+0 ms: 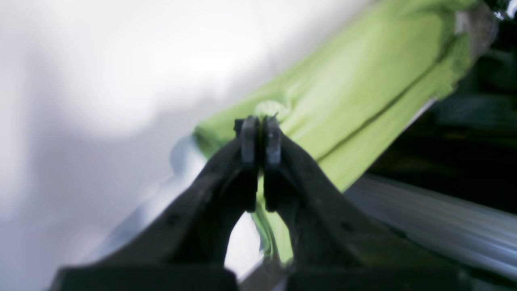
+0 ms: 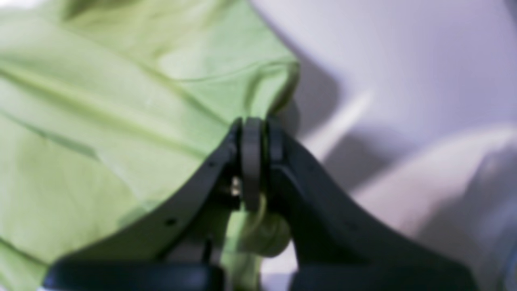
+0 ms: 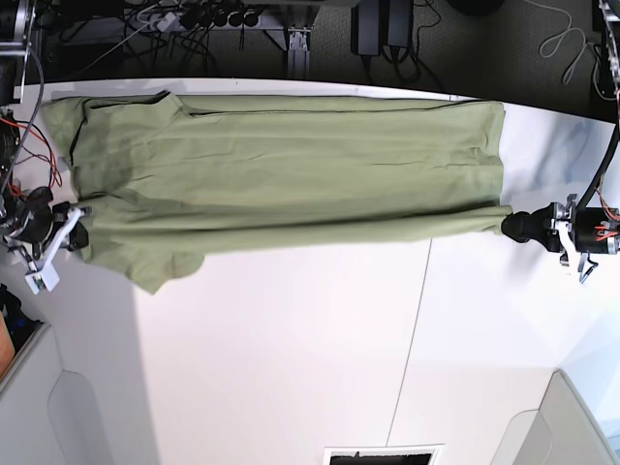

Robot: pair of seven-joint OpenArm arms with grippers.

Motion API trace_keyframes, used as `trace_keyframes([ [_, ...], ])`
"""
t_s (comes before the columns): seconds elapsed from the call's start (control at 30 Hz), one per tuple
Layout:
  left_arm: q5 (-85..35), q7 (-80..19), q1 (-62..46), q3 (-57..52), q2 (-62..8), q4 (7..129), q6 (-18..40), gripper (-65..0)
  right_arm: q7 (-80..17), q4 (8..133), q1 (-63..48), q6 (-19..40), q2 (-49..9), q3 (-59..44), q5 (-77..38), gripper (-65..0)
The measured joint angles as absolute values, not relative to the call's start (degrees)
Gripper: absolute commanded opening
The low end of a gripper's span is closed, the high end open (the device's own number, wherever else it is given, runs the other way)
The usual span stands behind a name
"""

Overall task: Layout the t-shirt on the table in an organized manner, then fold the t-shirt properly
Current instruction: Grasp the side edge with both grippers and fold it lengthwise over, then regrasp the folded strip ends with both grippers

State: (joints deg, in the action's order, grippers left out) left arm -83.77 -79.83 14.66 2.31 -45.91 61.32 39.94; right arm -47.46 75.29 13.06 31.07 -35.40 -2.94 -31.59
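base view: we read no brand, label or writing anywhere. we count one t-shirt (image 3: 291, 170), olive-green, soft, creased in long ridges, stretched lengthwise along the far edge of the table (image 3: 291, 368), a flat matte white top with one thin dark seam visible. we count two grippers. the left gripper (image 1: 261, 139) is clamped on a pinch of the shirt's cloth at one end; the right gripper (image 2: 258, 141) is clamped on bunched cloth at the other end.

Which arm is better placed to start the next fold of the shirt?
Neither clearly: both tools are shut on the t-shirt, left tool at one end, right tool at the other. Probably both should move together.
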Motion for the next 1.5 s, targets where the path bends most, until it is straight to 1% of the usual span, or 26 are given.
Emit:
trace_keyframes([
  [0.13,-83.5,-80.4,9.0,2.5,-47.8,67.5,39.9,-65.0,-47.6,81.0,7.0,31.5,-36.5,-5.1,-32.0,-65.0],
  [0.27,-83.9,-80.0,5.7,2.5,-47.9,71.7,39.9,-65.0,-47.4,84.0,2.2,31.5,-36.8,-11.3,-32.2,-65.0],
  [0.4,-84.0,-80.1,2.9,2.6,-47.9,71.9,39.9,-65.0,-47.5,85.4,-2.4,31.5,-36.9,-15.6,-32.8,-65.0],
  [0.57,-84.0,-80.1,1.9,2.6,-47.7,71.9,39.9,-65.0,-47.9,85.6,-5.5,31.5,-36.8,-16.4,-34.7,-65.0],
  [0.6,-84.0,-80.1,1.8,2.6,-47.6,71.9,39.9,-62.8,-47.9,85.6,-5.9,31.5,-36.8,-16.4,-34.7,-65.0],
  [0.63,-84.1,-80.2,1.5,2.5,-47.6,71.9,39.9,-59.5,-47.8,85.6,-6.4,31.5,-36.8,-16.4,-34.7,-59.2],
  [0.67,-84.0,-80.2,1.2,2.6,-47.4,71.9,39.9,-55.1,-47.9,85.6,-7.0,31.5,-36.8,-16.4,-34.5,-49.2],
  [0.7,-83.9,-80.2,0.9,2.6,-47.2,71.9,39.9,-50.8,-48.1,85.6,-7.7,31.4,-36.8,-16.4,-34.5,-40.7],
  [0.73,-83.7,-80.3,0.8,2.6,-46.9,71.9,39.9,-46.9,-48.3,85.6,-8.1,31.4,-36.8,-16.4,-34.5,-35.1],
  [0.77,-83.6,-80.3,0.8,2.6,-46.4,71.9,39.9,-43.9,-48.3,85.6,-8.4,31.3,-36.8,-16.4,-34.4,-32.8],
  [0.8,-83.6,-80.3,0.8,2.6,-46.0,71.9,39.9,-41.9,-48.3,85.6,-8.6,31.3,-36.8,-16.4,-34.6,-32.9],
  [0.83,-83.6,-80.3,0.8,2.6,-45.6,71.9,39.9,-41.3,-48.3,85.6,-8.6,31.3,-36.8,-16.8,-34.8,-32.9],
  [1.0,-83.6,-79.3,0.8,2.5,-45.1,71.9,39.9,-41.3,-48.1,88.6,-8.5,31.3,-35.7,-22.9,-38.8,-32.9],
  [1.07,-83.6,-79.3,0.8,2.5,-45.1,71.9,39.9,-41.3,-45.3,90.2,-8.3,31.3,-34.4,-25.3,-38.9,-32.9],
  [1.13,-83.6,-78.1,0.8,2.6,-45.1,71.9,39.9,-41.3,-44.6,90.5,-6.9,31.3,-33.4,-25.5,-39.0,-32.9],
  [1.27,-83.6,-78.0,0.8,2.6,-45.1,71.9,39.9,-41.3,-44.4,88.5,-3.1,31.4,-30.7,-22.0,-37.0,-32.9],
  [1.43,-83.6,-78.0,0.8,2.6,-45.1,71.8,39.9,-41.3,-42.0,81.6,2.2,31.5,-27.2,-12.4,-28.4,-32.9],
  [1.5,-83.6,-78.0,0.8,2.6,-45.1,71.8,39.9,-41.3,-41.0,78.7,4.3,31.3,-26.5,-9.0,-26.8,-32.9],
])
